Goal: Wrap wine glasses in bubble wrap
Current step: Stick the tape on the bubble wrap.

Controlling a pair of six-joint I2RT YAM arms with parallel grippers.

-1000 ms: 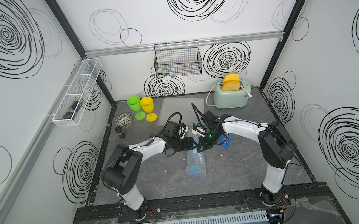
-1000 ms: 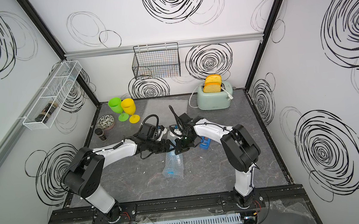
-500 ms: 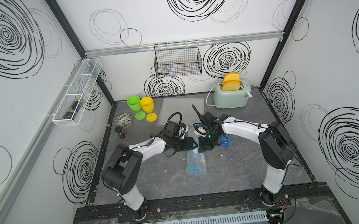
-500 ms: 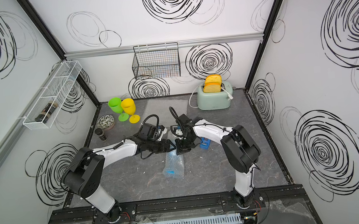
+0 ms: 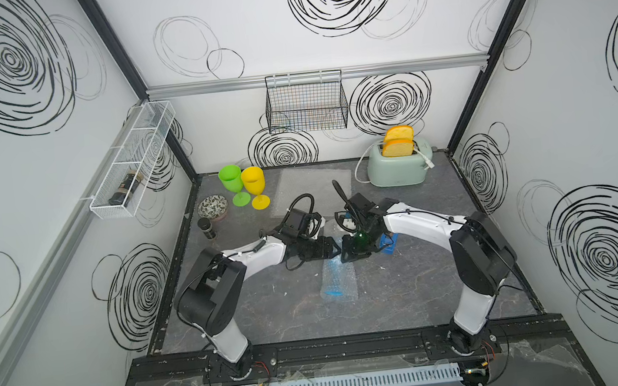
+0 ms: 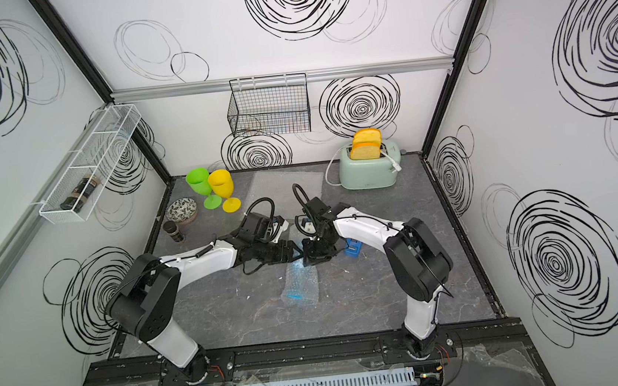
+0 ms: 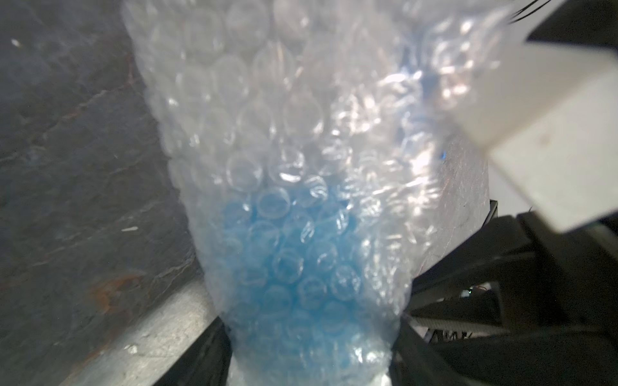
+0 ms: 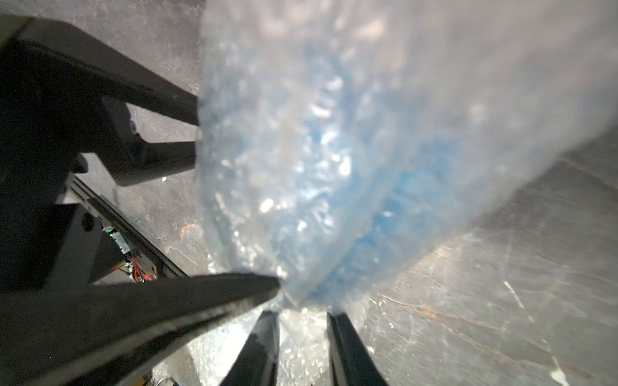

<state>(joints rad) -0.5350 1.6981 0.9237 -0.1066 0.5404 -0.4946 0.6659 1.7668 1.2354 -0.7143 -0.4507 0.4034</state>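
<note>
A blue wine glass rolled in bubble wrap (image 5: 338, 278) lies on its side mid-table, seen in both top views. My left gripper (image 7: 311, 351) is part open around the far end of this bundle, one finger on each side of it. From the opposite side, my right gripper (image 8: 302, 334) meets the same end; its jaws stand open with loose film between them, not pinched. The green wine glass (image 5: 232, 182) and the yellow wine glass (image 5: 254, 185) stand upright at the back left. Flat bubble wrap sheets (image 5: 314, 185) lie behind the arms.
A mint toaster (image 5: 398, 170) with bread stands back right. A patterned bowl (image 5: 213, 207) and a small dark jar (image 5: 206, 227) sit by the left wall. A blue tape dispenser (image 5: 387, 242) lies under my right arm. A wire basket (image 5: 306, 105) hangs on the back wall.
My right gripper's jaws have parted from shut on the film. The left gripper stays part open and neither arm has moved much.
</note>
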